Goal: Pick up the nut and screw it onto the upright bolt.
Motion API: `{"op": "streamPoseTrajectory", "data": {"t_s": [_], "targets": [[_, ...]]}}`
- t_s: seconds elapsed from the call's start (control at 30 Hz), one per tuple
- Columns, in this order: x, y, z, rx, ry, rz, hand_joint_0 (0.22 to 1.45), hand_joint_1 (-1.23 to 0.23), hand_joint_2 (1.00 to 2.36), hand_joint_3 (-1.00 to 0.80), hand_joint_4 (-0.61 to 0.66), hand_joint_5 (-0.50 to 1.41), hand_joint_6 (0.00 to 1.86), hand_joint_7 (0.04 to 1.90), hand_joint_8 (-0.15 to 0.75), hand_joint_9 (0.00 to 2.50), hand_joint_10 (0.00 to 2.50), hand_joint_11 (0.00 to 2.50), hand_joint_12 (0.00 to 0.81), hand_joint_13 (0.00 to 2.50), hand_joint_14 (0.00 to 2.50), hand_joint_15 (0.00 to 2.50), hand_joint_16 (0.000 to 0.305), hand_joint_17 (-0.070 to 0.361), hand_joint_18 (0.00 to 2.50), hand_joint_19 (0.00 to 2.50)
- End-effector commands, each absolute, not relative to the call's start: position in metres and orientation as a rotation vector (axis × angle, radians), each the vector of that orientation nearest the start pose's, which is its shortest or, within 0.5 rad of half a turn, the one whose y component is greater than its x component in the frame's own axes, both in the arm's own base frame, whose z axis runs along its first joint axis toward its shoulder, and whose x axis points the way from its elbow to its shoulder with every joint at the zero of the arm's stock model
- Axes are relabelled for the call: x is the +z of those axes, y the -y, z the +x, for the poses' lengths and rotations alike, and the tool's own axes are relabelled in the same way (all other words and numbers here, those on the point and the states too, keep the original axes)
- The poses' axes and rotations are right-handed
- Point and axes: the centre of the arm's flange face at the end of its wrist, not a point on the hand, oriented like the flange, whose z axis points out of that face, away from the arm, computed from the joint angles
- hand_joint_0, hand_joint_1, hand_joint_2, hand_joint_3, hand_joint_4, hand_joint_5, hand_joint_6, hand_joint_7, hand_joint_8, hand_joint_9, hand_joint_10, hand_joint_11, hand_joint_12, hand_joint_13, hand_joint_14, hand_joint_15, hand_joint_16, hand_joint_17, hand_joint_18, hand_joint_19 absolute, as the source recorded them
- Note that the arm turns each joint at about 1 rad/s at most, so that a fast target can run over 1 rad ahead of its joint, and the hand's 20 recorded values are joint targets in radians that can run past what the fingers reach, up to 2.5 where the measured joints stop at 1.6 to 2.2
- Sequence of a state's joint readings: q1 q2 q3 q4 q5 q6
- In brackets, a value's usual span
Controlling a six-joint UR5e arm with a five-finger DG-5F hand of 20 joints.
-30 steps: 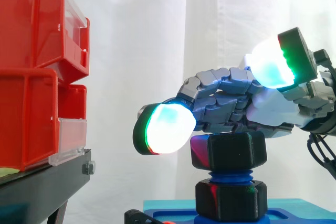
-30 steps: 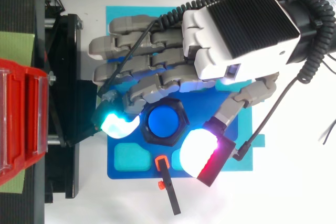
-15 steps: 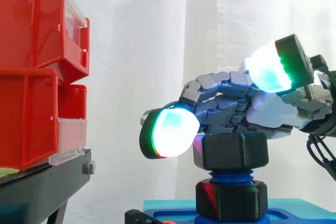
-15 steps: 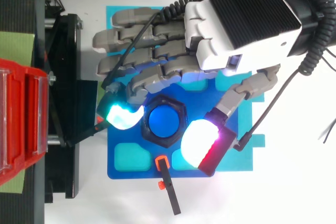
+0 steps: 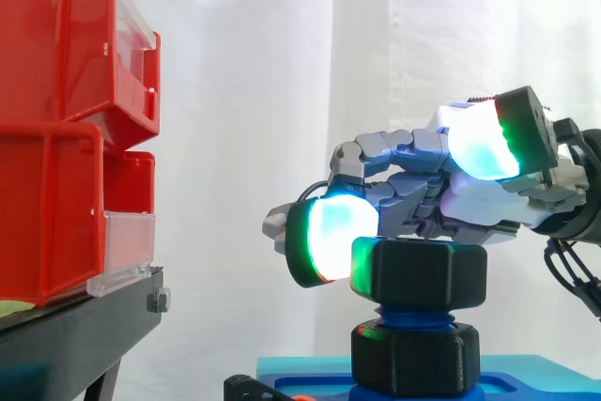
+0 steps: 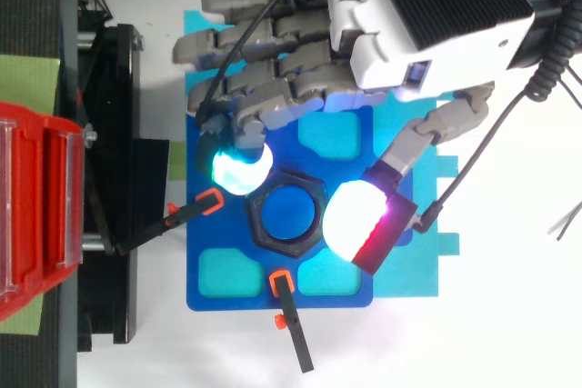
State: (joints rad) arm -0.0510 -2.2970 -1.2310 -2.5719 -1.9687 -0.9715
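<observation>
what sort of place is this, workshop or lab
Most likely a robotics lab test bench: a white curtain backdrop, red bins on a black stand, and a robot hand at a black nut over a blue fixture plate.

Only a short threaded stretch of the blue upright bolt [image 5: 410,310] shows between the upper black hexagonal nut [image 5: 420,274] and a lower black nut [image 5: 413,359]; the grey robot hand [image 6: 427,15] covers the far side of the blue base plate [image 6: 218,233]; the red plastic bins [image 5: 56,138] run off the left edge
</observation>
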Motion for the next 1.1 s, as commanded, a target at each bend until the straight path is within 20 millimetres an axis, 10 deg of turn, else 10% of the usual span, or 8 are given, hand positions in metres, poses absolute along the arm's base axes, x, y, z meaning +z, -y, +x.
{"op": "streamPoseTrajectory", "data": {"t_s": [0.0, 0.77, 1.07], "targets": [[0.253, 0.141, 0.747, 0.724, -1.429, 0.118, 0.49, -0.29, 1.00, -0.50, 0.24, -0.09, 0.50, 1.19, 0.283, 0.51, 0.00, 0.00, 0.253, 0.22, 0.00, 0.00, 0.026, 0.059, 0.00, 0.00], [0.254, 0.168, 0.740, 0.718, -1.420, 0.100, 0.51, -0.31, 1.00, -0.50, 0.17, 0.04, 0.51, 1.35, 0.254, 0.98, 0.00, 0.00, 0.189, 0.49, 0.00, 0.00, 0.015, 0.034, 0.20, 0.00], [0.258, 0.170, 0.741, 0.721, -1.391, 0.080, 0.48, -0.26, 1.00, -0.50, 0.22, -0.15, 0.50, 0.77, 0.247, 0.63, 0.00, 0.00, 0.269, 0.29, 0.00, 0.00, 0.029, 0.064, 0.00, 0.00]]}}
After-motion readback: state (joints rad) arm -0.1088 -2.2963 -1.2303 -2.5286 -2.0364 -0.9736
